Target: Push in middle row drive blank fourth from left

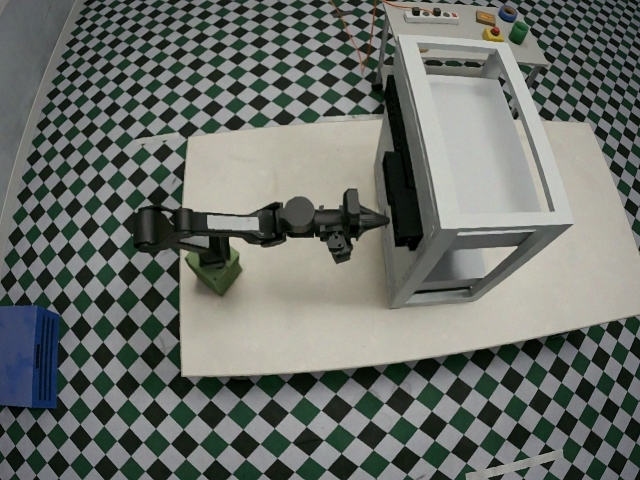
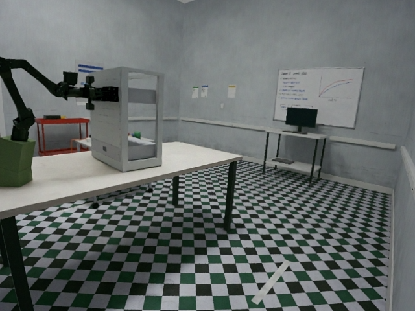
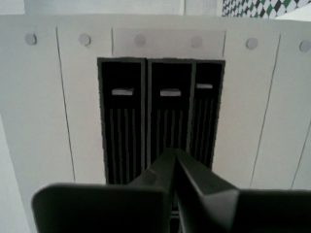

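Note:
The white open-frame rack stands on the cream table and also shows in the exterior view. Its black drive blanks sit on the face towards the arm. My gripper is shut and empty. Its pointed tip sits at the blanks near the rack's near end, at the upper part of the face. In the wrist view, which is turned on its side, three blanks stand side by side. The closed fingertips point at the lower end of the middle blank. I cannot tell whether they touch.
The arm's green base block stands at the table's left. A small grey side table with a button box, a green cup and a blue tape roll stands behind the rack. A blue box sits on the floor at the left.

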`<state>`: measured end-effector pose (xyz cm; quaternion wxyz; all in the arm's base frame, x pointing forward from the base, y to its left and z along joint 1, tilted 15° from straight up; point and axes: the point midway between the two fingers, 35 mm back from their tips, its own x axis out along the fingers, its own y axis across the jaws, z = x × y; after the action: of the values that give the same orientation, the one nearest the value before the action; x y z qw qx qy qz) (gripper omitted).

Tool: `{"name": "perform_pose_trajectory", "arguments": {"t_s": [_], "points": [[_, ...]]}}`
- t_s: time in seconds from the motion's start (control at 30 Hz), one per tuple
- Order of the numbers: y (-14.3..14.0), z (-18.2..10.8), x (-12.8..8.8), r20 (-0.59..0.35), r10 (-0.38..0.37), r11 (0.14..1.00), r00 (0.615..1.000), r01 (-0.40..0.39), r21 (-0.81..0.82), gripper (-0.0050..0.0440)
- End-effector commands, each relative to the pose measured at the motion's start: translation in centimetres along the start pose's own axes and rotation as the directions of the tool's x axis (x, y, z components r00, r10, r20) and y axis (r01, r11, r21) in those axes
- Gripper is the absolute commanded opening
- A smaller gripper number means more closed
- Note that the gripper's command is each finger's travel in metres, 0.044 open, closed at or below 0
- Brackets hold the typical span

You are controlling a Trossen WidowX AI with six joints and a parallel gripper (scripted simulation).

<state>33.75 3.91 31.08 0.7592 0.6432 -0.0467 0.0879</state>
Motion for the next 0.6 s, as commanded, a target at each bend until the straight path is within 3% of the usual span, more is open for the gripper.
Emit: {"name": "perform_pose_trajectory", "arguments": {"t_s": [0.0, 0.57], "points": [[0.83, 0.22, 0.26, 0.005, 0.020, 1.000, 1.000, -0.020, 0.003, -0.0050], [0.99, 0.32, 0.22, 0.005, 0.020, 1.000, 1.000, -0.020, 0.003, -0.0050]]}}
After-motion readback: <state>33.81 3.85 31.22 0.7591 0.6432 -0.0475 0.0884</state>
